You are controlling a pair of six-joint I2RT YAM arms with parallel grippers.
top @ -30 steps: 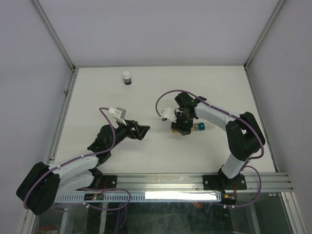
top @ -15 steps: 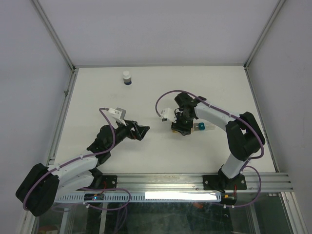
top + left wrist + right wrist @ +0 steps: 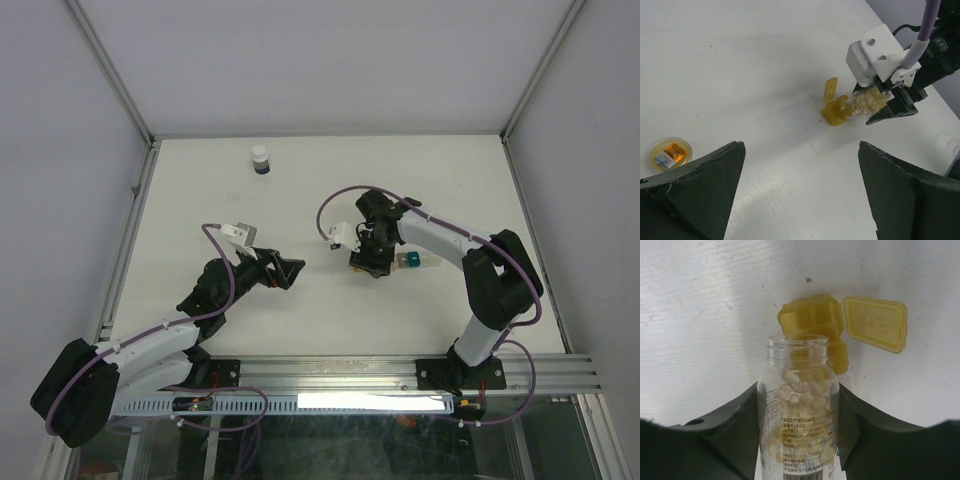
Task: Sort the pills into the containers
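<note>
My right gripper [image 3: 799, 432] is shut on a clear open bottle [image 3: 799, 410] of pale pills. The bottle's mouth is tipped over the yellow compartment [image 3: 812, 320], whose lid [image 3: 875, 322] is flipped open. In the top view the right gripper [image 3: 372, 262] covers the yellow end of the containers strip. The teal [image 3: 410, 262] and clear cubes stick out to its right. The left wrist view shows the yellow compartment [image 3: 832, 112] and the bottle [image 3: 865, 102] over it. My left gripper [image 3: 801, 150] is open and empty above bare table, left of the strip [image 3: 288, 270].
A small white-capped, dark-bottomed bottle [image 3: 260, 160] stands at the back left. A round yellow cap [image 3: 670, 153] lies on the table left of my left gripper. Frame walls bound the table on three sides.
The right wrist has stayed still over the yellow compartment. The left arm has barely moved.
</note>
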